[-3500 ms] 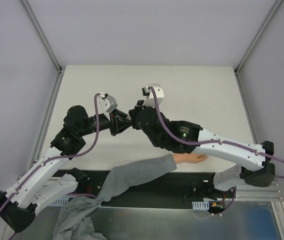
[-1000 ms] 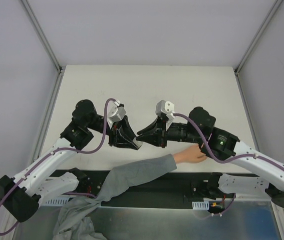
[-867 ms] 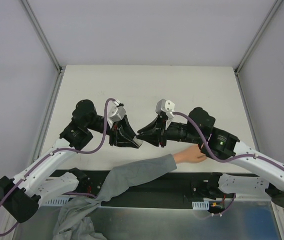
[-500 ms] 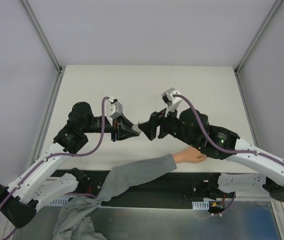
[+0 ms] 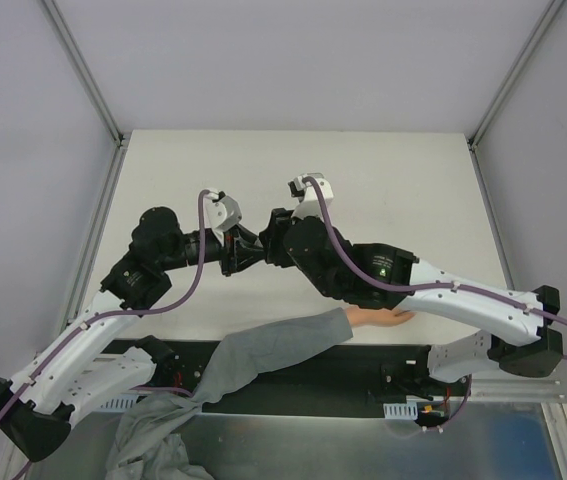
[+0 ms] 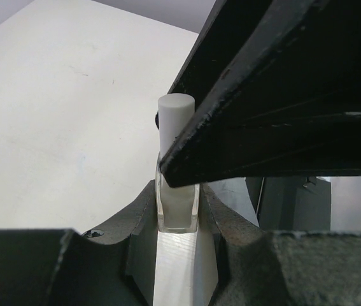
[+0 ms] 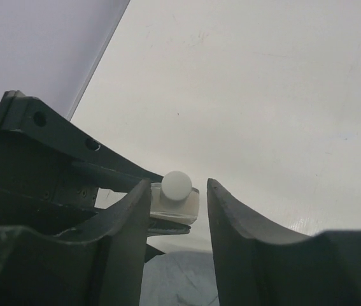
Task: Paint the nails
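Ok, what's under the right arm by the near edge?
The peach hand and its grey sleeve. The right arm covers part of the hand; the nails cannot be seen.

White arm links (image 5: 75,345), black joints (image 5: 153,236), purple cables (image 5: 195,265)

A cream table (image 5: 383,170) bears a pale peach hand (image 5: 383,318), grey-sleeved, at its near edge

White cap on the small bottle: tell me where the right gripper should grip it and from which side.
Grip the white cap on its round side wall, the only part clear of the left gripper, which clamps the bottle body. Come in end-on along the cap's axis, the right gripper straddling it.
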Tool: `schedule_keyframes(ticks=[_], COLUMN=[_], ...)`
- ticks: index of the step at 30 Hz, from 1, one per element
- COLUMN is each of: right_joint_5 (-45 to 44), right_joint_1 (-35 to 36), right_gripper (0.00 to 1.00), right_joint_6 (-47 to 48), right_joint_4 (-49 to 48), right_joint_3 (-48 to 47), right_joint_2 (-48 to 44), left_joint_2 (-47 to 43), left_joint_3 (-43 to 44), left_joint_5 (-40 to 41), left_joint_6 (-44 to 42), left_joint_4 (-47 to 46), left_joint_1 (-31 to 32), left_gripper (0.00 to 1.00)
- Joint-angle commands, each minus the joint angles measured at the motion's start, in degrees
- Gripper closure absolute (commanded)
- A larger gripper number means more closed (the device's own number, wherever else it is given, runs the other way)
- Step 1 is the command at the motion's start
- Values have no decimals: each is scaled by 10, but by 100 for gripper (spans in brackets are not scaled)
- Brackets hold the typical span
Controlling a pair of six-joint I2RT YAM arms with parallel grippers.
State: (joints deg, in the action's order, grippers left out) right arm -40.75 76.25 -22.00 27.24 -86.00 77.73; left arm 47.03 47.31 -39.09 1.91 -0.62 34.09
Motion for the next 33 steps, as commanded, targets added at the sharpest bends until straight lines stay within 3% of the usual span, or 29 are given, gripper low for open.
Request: schedule_keyframes(ticks=[1,3,7,11,12,14,15,16,18,22,23,24,27,29,33], right_joint_5=[-41,-42,-37,85,246,491,630,640,684,649,622,606,501,451,352], right_joint_1=[3,3,3,-14,-48,-84,-107,-116,-129,-123,-122,-123,-121,-120,-112], right_gripper=[62,69,99,100,100,100,100,100,100,99,95,74,47,40,26], right_joint_6=[-30,-30,-5,145,236,322,351,347,352,329,322,314,262,222,146], right_joint_4=[-8,-11,-47,-138,-163,-228,-239,-224,-188,-196,-193,-187,-128,-97,-94], right_joint_3=[-28,-19,21,103,128,212,228,226,200,194,189,182,145,138,145], right_joint_2=[-2,-7,-34,-93,-108,-151,-159,-153,-139,-149,-154,-157,-169,-182,-214], left_joint_2=[-18,-18,-18,-13,-1,18,42,48,42,50,51,48,35,33,35], left_joint_3=[20,22,24,28,31,49,51,33,7,37,35,31,25,31,33], left_joint_5=[9,2,-48,-124,-199,-318,-432,-459,-458,-424,-415,-403,-312,-254,-222], left_joint_6=[-10,-9,-9,-9,-9,23,52,144,200,87,84,79,35,6,-3], left_joint_4=[-17,-17,-24,-32,-32,-46,-114,-177,-283,-127,-126,-126,-83,-48,-36], left_joint_1=[1,1,1,0,0,0,1,5,8,7,7,7,7,6,6], left_gripper=[100,100,100,100,100,100,100,100,100,100,100,100,100,100,100])
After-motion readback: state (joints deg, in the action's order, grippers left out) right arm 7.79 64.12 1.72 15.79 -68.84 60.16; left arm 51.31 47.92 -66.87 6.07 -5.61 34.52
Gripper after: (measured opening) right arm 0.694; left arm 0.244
